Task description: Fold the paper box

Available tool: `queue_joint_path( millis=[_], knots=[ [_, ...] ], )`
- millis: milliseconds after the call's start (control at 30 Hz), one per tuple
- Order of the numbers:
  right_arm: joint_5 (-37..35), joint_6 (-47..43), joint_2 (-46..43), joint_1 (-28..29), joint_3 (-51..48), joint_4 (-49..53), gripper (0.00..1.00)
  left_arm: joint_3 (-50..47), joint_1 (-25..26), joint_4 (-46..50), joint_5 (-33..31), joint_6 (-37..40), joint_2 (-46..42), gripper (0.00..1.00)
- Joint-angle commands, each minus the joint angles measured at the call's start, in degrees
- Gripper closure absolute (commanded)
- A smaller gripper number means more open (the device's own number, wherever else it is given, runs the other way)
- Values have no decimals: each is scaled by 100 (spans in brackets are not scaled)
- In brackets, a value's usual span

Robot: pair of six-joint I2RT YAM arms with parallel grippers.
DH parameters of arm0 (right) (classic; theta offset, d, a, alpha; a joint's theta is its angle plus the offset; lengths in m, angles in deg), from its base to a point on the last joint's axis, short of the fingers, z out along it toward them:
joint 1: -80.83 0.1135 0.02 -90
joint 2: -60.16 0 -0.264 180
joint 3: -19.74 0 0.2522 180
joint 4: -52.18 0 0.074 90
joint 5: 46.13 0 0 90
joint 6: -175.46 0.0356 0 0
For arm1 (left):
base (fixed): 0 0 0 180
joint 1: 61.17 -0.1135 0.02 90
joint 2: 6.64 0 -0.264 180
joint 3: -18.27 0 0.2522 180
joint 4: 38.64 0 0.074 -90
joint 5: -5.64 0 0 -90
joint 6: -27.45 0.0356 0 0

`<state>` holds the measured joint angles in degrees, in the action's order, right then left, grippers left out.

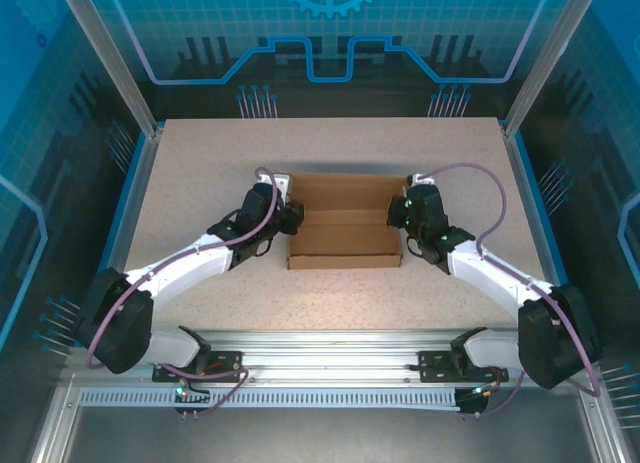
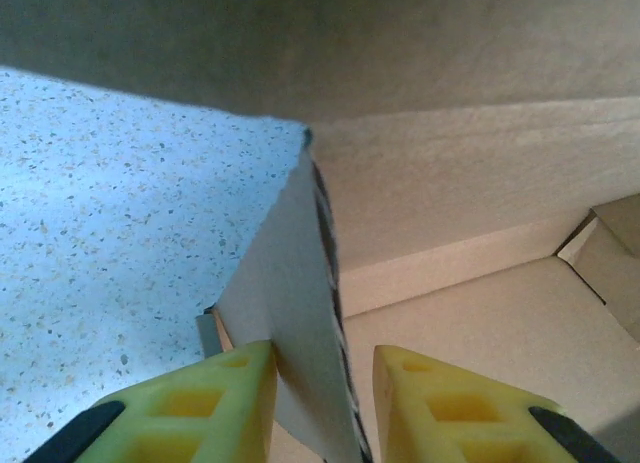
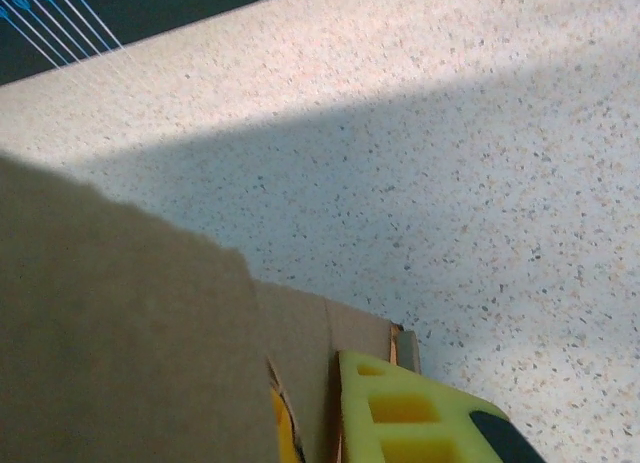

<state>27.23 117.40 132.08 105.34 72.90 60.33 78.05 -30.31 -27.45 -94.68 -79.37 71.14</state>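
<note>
The paper box (image 1: 345, 238) is a brown cardboard tray with raised walls in the middle of the table. My left gripper (image 1: 292, 215) is at its left wall. In the left wrist view the left gripper (image 2: 325, 383) straddles that wall (image 2: 290, 283), which leans between the jaws. The left yellow finger (image 2: 220, 398) touches the wall and the right finger (image 2: 440, 403) stands a little clear of it, so the gripper is open. My right gripper (image 1: 398, 219) is at the right wall. In the right wrist view the right gripper (image 3: 320, 423) is shut on the box's wall (image 3: 300, 353), with one finger (image 3: 400, 408) outside and the other mostly hidden.
The speckled table (image 1: 340, 303) has free room on all sides of the box. A metal rail (image 1: 330, 348) with the arm bases runs along the near edge. Blue panels and metal posts (image 1: 110, 53) fence the table's sides and back.
</note>
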Motion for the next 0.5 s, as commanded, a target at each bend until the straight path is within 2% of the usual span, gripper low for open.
queue_joint_path(
  millis=[0,167,467],
  knots=[
    [5,-13,-297,279,-442,-751,86,-273,183,-383,0,-112,-285,68],
    [-97,-39,-635,461,-1091,-1292,83,-802,294,-660,-3,-79,-631,68],
    [-252,-117,-1128,650,-1732,-1502,83,-1341,454,-693,-102,-77,-1108,67]
  ],
)
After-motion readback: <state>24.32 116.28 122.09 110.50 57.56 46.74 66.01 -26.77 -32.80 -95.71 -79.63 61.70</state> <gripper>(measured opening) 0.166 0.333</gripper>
